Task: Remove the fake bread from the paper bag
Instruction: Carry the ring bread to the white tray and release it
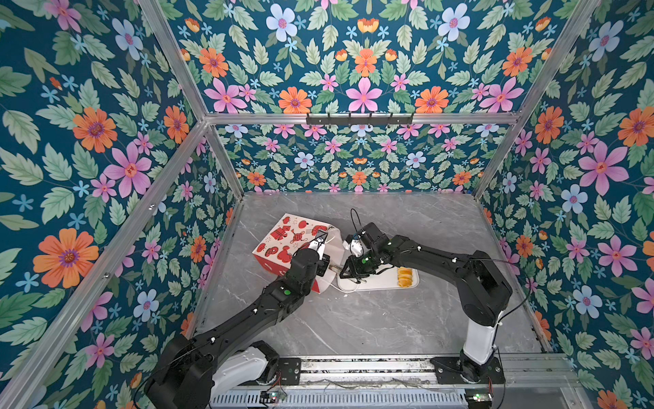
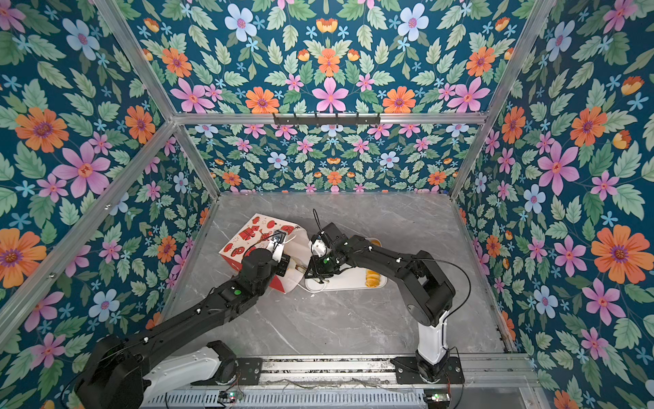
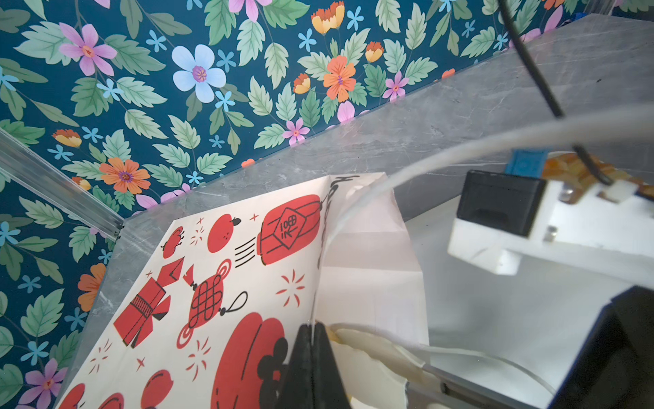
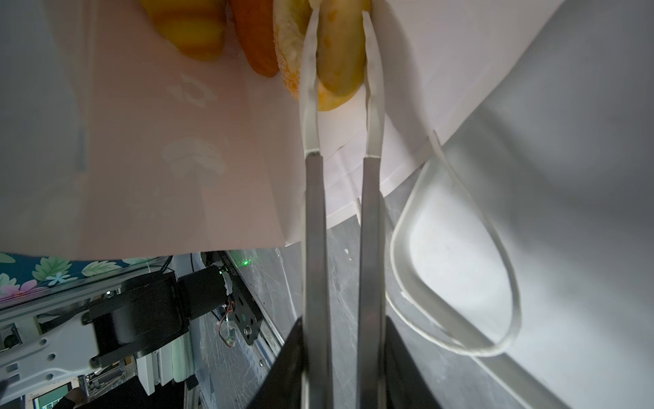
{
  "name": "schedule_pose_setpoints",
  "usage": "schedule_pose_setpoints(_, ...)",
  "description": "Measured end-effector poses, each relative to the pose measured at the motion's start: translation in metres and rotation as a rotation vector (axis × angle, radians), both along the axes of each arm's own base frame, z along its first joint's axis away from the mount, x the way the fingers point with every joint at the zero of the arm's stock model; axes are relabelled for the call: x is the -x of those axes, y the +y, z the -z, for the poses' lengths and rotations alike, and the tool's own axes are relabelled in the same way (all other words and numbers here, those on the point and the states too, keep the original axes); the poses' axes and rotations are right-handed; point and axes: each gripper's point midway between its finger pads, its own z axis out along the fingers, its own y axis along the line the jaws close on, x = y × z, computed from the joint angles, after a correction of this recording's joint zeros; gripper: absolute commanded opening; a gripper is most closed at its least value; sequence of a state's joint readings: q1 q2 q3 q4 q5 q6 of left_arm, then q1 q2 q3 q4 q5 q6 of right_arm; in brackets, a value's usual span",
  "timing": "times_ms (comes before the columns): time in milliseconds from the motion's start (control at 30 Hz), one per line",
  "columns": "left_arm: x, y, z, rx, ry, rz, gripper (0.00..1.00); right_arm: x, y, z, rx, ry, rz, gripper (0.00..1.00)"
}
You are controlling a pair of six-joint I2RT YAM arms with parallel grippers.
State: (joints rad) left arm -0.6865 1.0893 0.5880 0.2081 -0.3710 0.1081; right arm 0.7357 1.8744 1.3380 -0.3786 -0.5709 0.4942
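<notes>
A grey marbled desk (image 1: 354, 325) carries a white rectangular tray (image 1: 384, 282), which in both top views lies flat a little right of the desk's middle (image 2: 350, 282), well apart from the right and front edges. Dark blue wallpaper (image 1: 364, 63) with pink, orange and pale blue flowers and green leaves rises from the back, left and right edges. Silver metal bars (image 1: 247, 118) frame these walls, and a black rack of hooks (image 1: 359, 120) sits on the horizontal bar above the back edge. A metal rail (image 1: 371, 366) runs along the front edge, with a slotted white cable duct (image 1: 336, 400) and a small circuit board (image 1: 477, 396) showing a green light just below it.
</notes>
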Motion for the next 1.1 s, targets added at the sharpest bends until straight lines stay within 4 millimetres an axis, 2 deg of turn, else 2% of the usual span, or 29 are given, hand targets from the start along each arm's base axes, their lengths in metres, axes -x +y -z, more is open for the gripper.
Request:
schedule_pose_setpoints(200, 0.0, 0.0, 0.0, 0.002, -0.001, 0.0, 0.0, 0.003, -0.003, -0.009, -0.006, -0.011, 0.002, 0.26)
schedule_pose_setpoints(400, -0.002, 0.001, -0.004, 0.011, -0.017, -0.016, 0.0, 0.016, -0.023, -0.027, 0.001, -0.049, 0.016, 0.26)
schedule_pose_setpoints(667, -0.005, 0.003, -0.005, 0.013, -0.021, -0.036, 0.0, 0.042, -0.079, -0.046, 0.016, -0.093, 0.084, 0.26)
schedule_pose_setpoints(833, -0.005, 0.005, -0.005, 0.014, -0.024, -0.048, 0.0, 0.064, -0.122, -0.055, 0.023, -0.1, 0.156, 0.26)
schedule_pose_setpoints(1100, -0.005, 0.006, -0.006, 0.012, -0.026, -0.055, 0.0, 0.087, -0.17, -0.065, 0.068, -0.127, 0.261, 0.27)
